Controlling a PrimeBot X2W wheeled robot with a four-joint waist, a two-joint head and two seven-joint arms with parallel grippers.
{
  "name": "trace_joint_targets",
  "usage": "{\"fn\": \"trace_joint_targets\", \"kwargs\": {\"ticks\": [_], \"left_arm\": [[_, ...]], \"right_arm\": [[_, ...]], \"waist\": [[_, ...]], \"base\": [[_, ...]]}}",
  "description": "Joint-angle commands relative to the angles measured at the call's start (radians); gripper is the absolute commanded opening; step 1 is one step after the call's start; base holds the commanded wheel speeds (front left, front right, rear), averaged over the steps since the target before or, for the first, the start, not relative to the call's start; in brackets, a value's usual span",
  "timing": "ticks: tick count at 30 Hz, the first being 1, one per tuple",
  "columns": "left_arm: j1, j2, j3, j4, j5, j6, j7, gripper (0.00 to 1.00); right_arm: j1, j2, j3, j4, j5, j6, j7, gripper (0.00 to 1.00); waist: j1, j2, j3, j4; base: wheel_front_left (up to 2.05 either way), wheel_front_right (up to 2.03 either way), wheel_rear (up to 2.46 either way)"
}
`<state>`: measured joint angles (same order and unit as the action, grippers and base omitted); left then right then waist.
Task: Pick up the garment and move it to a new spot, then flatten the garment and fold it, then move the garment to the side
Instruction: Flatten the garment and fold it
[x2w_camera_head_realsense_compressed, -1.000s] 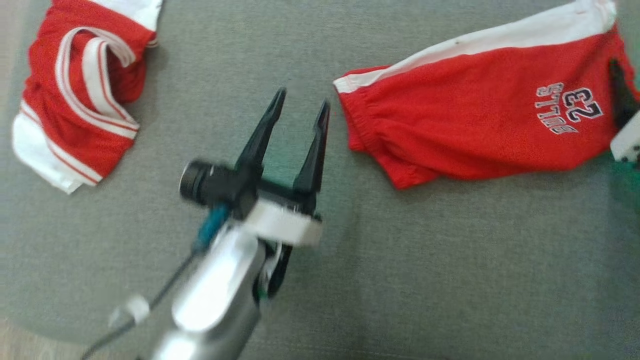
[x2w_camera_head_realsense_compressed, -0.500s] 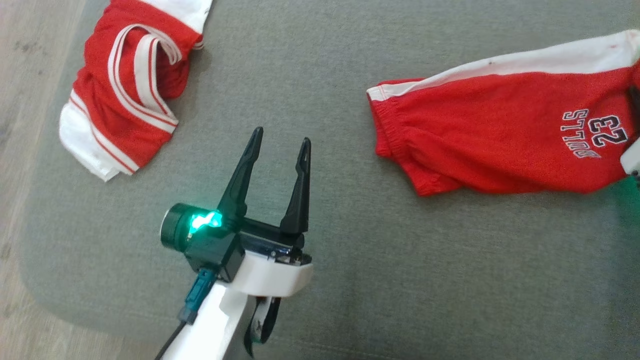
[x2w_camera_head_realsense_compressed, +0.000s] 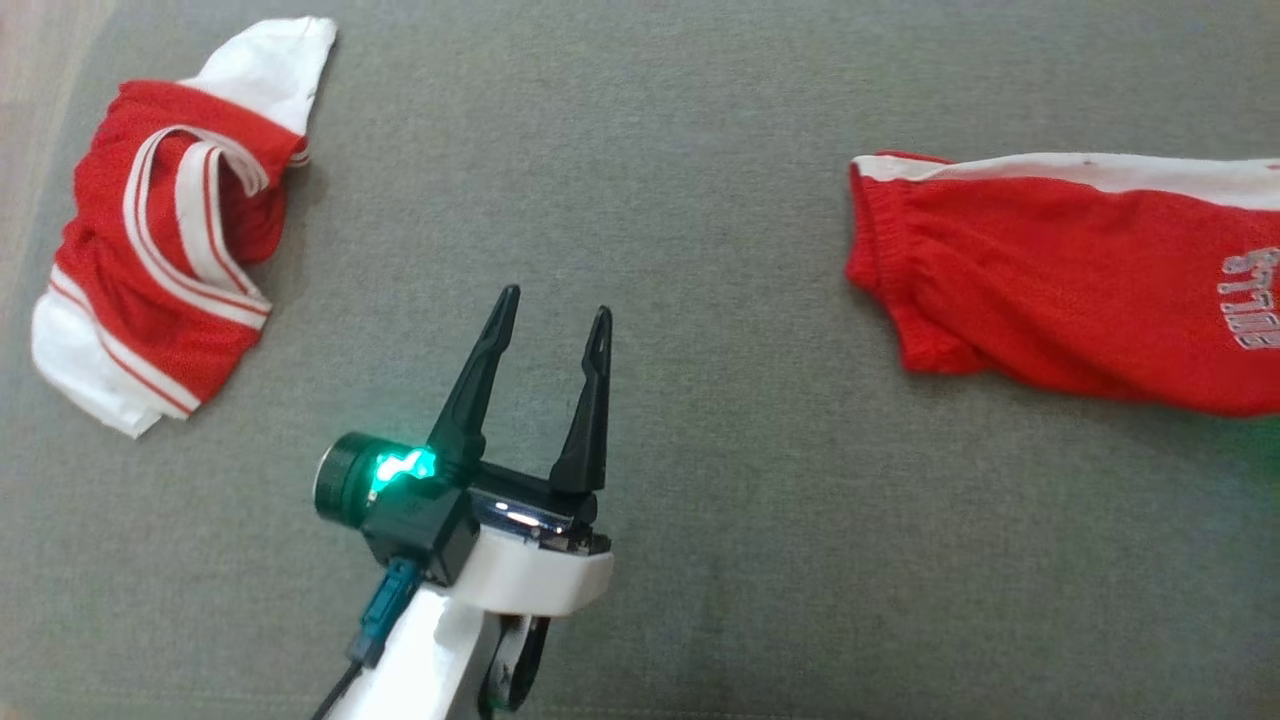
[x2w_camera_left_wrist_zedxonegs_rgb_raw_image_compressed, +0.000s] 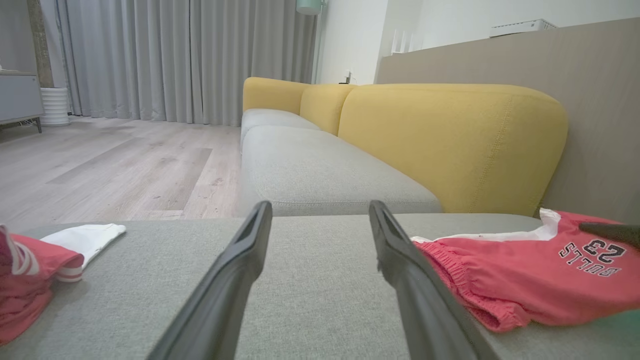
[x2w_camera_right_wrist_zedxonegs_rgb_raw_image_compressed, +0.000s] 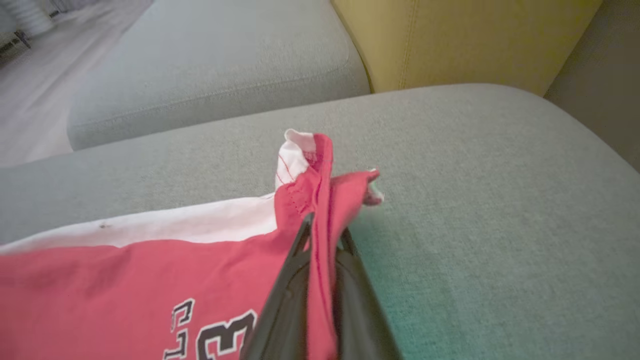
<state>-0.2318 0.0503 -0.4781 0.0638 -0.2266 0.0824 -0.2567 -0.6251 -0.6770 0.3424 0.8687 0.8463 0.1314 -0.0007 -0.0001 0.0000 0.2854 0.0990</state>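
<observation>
While you count two red garments on the grey cushion (x2w_camera_head_realsense_compressed: 700, 520), note the shorts (x2w_camera_head_realsense_compressed: 1060, 290) at its right side, one corner pinched in the right gripper (x2w_camera_right_wrist_zedxonegs_rgb_raw_image_compressed: 322, 232). The left gripper (x2w_camera_head_realsense_compressed: 555, 315) hovers spread between shorts and crumpled jersey (x2w_camera_head_realsense_compressed: 160, 260).

Seat (x2w_camera_head_realsense_compressed: 700, 600): grey woven upholstery, rounded corners, in the foreground.
Sofa (x2w_camera_left_wrist_zedxonegs_rgb_raw_image_compressed: 320, 170): grey seat cushions and yellow backrests (x2w_camera_left_wrist_zedxonegs_rgb_raw_image_compressed: 450, 140), running away behind the seat.
Floor (x2w_camera_left_wrist_zedxonegs_rgb_raw_image_compressed: 115, 160): pale wood planks.
Curtains (x2w_camera_left_wrist_zedxonegs_rgb_raw_image_compressed: 190, 60): grey, floor-length, drawn.
Wall (x2w_camera_left_wrist_zedxonegs_rgb_raw_image_compressed: 350, 40): white.
Panel (x2w_camera_left_wrist_zedxonegs_rgb_raw_image_compressed: 590, 100): taupe, behind the backrests.
Cabinet (x2w_camera_left_wrist_zedxonegs_rgb_raw_image_compressed: 17, 97): grey, on legs, far left.
</observation>
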Motion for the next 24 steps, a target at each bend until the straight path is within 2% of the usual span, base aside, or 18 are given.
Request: {"fn": "trace_joint_targets", "kwargs": {"ticks": [1,5,13,14,15,16,20,24], "left_arm": [[-0.004,0.0,0.04,-0.025,0.01,-0.001,-0.005,1.0],[0.001,0.0,0.041,-0.011,0.009,-0.003,-0.005,1.0],[0.02,0.0,0.041,0.006,-0.002,-0.001,-0.005,1.0],[0.023,0.0,0.04,0.006,-0.004,0.0,-0.005,1.0],[0.025,0.0,0.04,0.007,-0.01,0.004,-0.005,1.0],[0.028,0.0,0.038,0.012,-0.011,0.005,-0.005,1.0],[0.039,0.0,0.049,0.035,-0.035,0.023,-0.005,1.0],[0.052,0.0,0.056,0.054,-0.036,0.029,-0.005,1.0]], "right_arm": [[-0.013,-0.028,0.01,-0.04,-0.003,-0.001,-0.015,0.0],[-0.053,0.024,0.037,-0.136,-0.012,-0.001,-0.016,0.0],[-0.031,0.193,0.12,-0.345,-0.075,-0.001,0.055,0.0],[-0.019,0.22,0.133,-0.36,-0.083,-0.001,0.067,0.11],[-0.004,0.247,0.145,-0.371,-0.091,-0.001,0.077,0.52],[0.011,0.275,0.15,-0.378,-0.098,-0.001,0.081,1.0],[0.061,0.351,0.126,-0.403,-0.124,-0.001,0.042,1.0],[0.104,0.358,0.075,-0.421,-0.17,-0.001,-0.027,1.0]], "waist": [[0.0001,0.0,-0.01,-0.011],[0.0001,0.0,-0.031,-0.021],[0.0001,0.0,-0.071,0.003],[0.0001,0.0,-0.073,0.008],[0.0001,0.0,-0.075,0.015],[0.0001,0.0,-0.076,0.021],[0.0001,0.0,-0.086,0.037],[0.0001,0.0,-0.107,0.036]], "base": [[0.0,0.0,0.0],[0.0,0.0,0.0],[0.0,0.0,0.0],[0.0,0.0,0.0],[0.0,0.0,0.0],[0.0,0.0,0.0],[0.0,0.0,0.0],[0.0,0.0,0.0]]}}
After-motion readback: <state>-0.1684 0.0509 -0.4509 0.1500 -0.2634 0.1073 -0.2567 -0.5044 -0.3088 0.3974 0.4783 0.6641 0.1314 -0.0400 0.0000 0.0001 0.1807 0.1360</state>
